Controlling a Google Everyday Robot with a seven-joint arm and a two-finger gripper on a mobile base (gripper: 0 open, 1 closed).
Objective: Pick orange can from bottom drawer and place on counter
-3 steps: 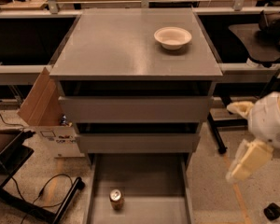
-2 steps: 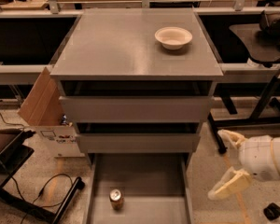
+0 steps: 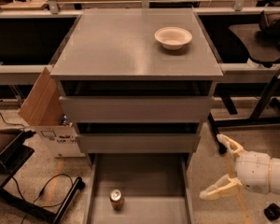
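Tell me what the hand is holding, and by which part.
Nothing. The hand is open and empty, right of the bottom drawer; the orange can stands upright in that drawer, untouched.

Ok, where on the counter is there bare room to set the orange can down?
The counter is bare across its left half and front edge; only the back right corner holds the white bowl. The pincer hangs open low, right of the bottom drawer.

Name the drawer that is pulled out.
The bottom drawer, holding the orange can; the two upper drawers are pushed in. The hand hangs open right of it.
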